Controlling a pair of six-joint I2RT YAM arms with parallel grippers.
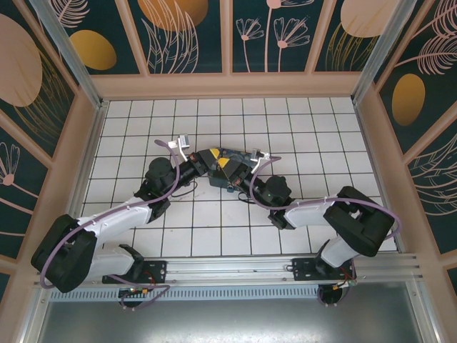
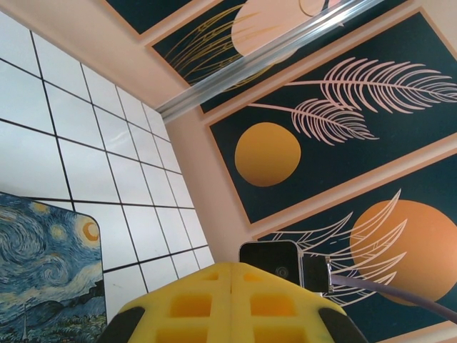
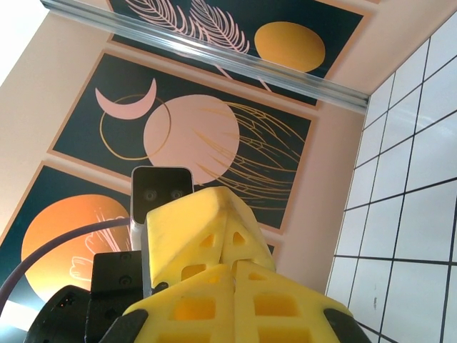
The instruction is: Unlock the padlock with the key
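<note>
There are two robot arms, the left arm and the right arm. They carry two grippers, the left gripper and the right gripper, and each gripper has two yellow fingers. Two purple cables follow the arms, one apiece. One Starry Night-printed box lies on the one tiled floor.
</note>
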